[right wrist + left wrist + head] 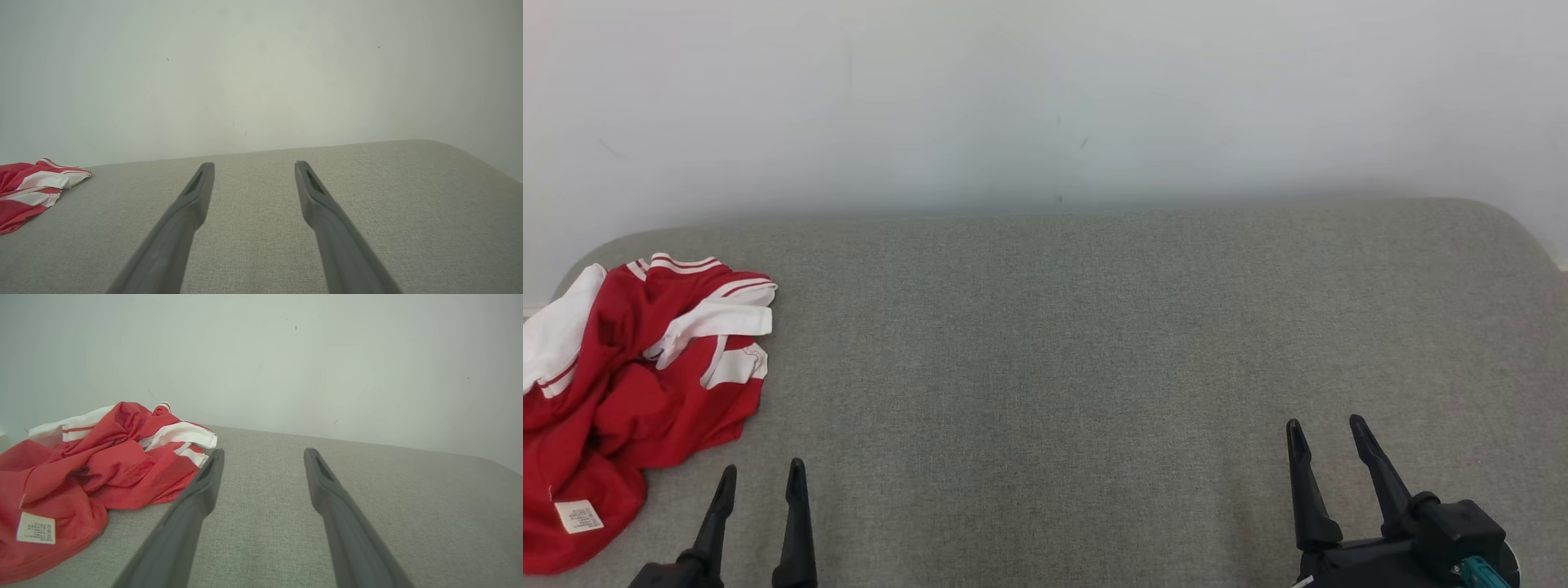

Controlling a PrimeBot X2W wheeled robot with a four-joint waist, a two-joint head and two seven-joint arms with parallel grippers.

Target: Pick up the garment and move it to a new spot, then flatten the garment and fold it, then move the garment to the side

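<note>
You've got the jersey sitting in a crumpled heap at the far left of the grey fabric surface. It's red with white striped trim, and part of it is cut off by the left edge of the head view. Its white care label faces up on the near corner of the heap. Your left gripper sits low at the near edge, just to the right of the heap, with its fingers spread apart and nothing between them. In the left wrist view one finger lines up right against the edge of the cloth, but honestly I can't tell if it's touching or only overlapping from that angle. Your right gripper is way over on the right side, well apart from the jersey, also spread wide and holding nothing, just bare grey fabric under it. Behind all of it there's a plain pale wall.
</note>
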